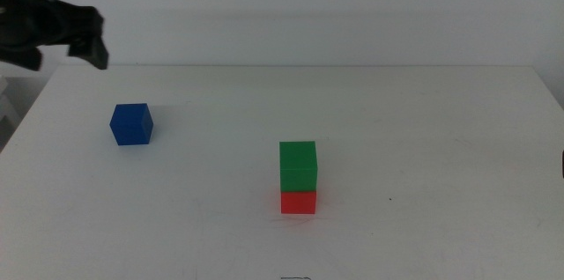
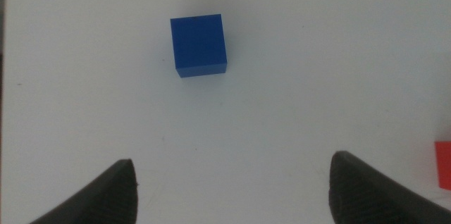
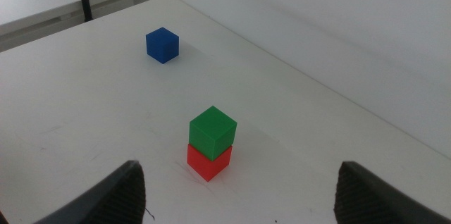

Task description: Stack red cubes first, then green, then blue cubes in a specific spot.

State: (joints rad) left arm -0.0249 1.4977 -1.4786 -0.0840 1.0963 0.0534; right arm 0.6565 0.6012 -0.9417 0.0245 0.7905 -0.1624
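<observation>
The green cube [image 1: 298, 164] is seen sitting on top of the red cube [image 1: 299, 202], near the middle of the white tabletop [image 1: 423, 139]. The two are lined up well, so the first part of the stack looks done. The blue cube [image 1: 131, 124] is still alone on the tabletop, well apart from the stack, over on the left side. It is judged to be the last piece that must be added.

The left gripper [image 2: 232, 189] is held up above the tabletop with its jaws spread wide. Nothing is held in it. In the left wrist view the blue cube is seen ahead of the jaws, not yet between them. In the middle view this arm is seen only as a dark shape at the far left corner. The right gripper [image 3: 239, 196] is also held wide and empty, off to the right side, and it looks down at the small stack from some way off.

Some things could go wrong from here. The blue cube is turned a little, so it could be pinched on its corners and slip out. The stack could be knocked over if the blue cube is brought in too low. If the blue cube is let go off-centre, it could tip and fall.
</observation>
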